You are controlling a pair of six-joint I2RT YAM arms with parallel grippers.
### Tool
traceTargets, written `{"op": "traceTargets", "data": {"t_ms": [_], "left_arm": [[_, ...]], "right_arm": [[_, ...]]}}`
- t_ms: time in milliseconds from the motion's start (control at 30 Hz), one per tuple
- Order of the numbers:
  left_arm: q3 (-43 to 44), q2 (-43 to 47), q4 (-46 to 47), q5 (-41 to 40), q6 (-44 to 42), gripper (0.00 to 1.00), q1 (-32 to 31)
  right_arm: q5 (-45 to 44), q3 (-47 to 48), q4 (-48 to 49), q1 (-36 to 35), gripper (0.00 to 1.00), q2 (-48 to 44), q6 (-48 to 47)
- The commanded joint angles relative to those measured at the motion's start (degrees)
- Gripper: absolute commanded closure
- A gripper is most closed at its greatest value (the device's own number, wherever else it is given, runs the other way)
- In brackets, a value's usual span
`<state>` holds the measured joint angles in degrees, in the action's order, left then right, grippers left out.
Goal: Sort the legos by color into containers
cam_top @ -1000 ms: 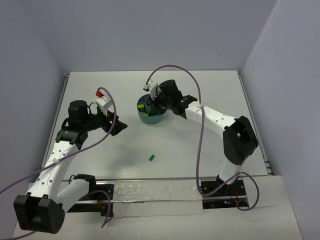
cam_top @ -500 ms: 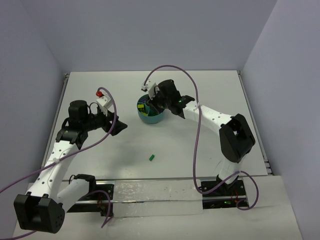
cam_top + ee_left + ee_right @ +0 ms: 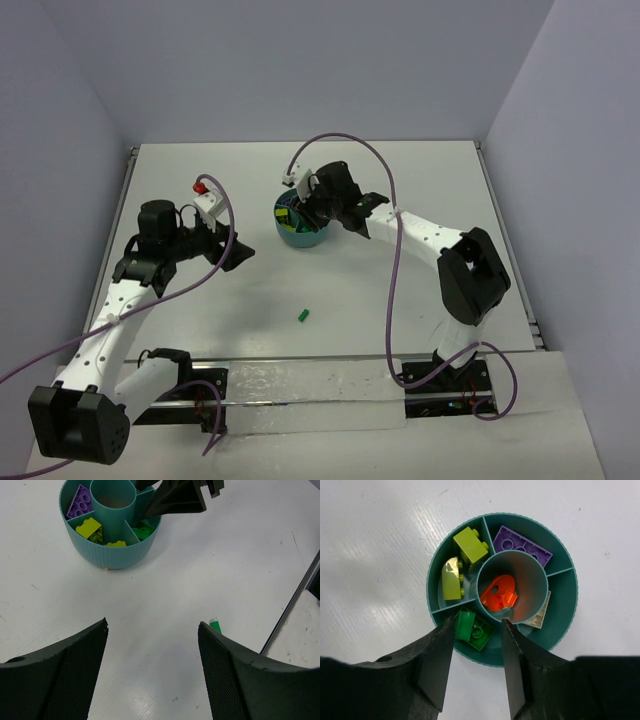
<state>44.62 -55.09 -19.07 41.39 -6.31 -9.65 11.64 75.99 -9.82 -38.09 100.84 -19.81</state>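
The right claw (image 3: pixel 477 625) hangs just over the bowl (image 3: pixel 562 592) with its jaws parted and nothing gripped. Directly below the gap between its fingers (image 3: pixel 437 660) a dark green brick (image 3: pixel 472 630) lies in the bowl's compartment nearest the wrist camera. In the next compartment to the left of that view sit two lime bricks (image 3: pixel 470 545), one on its side. A purple plate (image 3: pixel 522 545) lies flat in the far compartment. An orange-red piece (image 3: pixel 500 592) rests inside the central ring (image 3: pixel 532 580), and a pale piece (image 3: pixel 540 612) leans against the outside of the ring in the right-hand compartment. From above, the bowl (image 3: pixel 300 237) stands toward the far edge of the table (image 3: pixel 400 300), about midway across it, and the right claw (image 3: pixel 305 212) reaches over it from the right.

The left claw (image 3: pixel 152 626) is wide open and empty, held above bare table well short of the bowl (image 3: pixel 117 557). In the overhead view the left claw (image 3: pixel 240 255) points toward the bowl from the left and is apart from it.

One small green brick (image 3: pixel 303 314) lies loose on the table, closer to the near edge than the bowl and about midway across. The left wrist view shows this brick (image 3: pixel 215 626) just beside the tip of the right-hand finger (image 3: pixel 225 675).
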Motion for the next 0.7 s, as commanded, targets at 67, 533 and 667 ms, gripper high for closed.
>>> {"op": "traceTargets", "data": {"t_ms": [67, 533, 667], "left_arm": [[2.31, -0.02, 0.97, 0.19, -0.46, 0.20, 0.07], [2.70, -3.39, -6.69, -0.03, -6.90, 0.22, -7.57], [1.14, -5.96, -6.75, -3.10, -3.69, 0.24, -16.85]], "right_arm": [[0.06, -0.32, 2.01, 0.20, 0.48, -0.82, -0.31], [5.87, -6.67, -6.74, 0.66, 0.49, -12.30, 1.99], [6.74, -10.49, -7.98, 4.34, 0.48, -15.96, 5.83]]}}
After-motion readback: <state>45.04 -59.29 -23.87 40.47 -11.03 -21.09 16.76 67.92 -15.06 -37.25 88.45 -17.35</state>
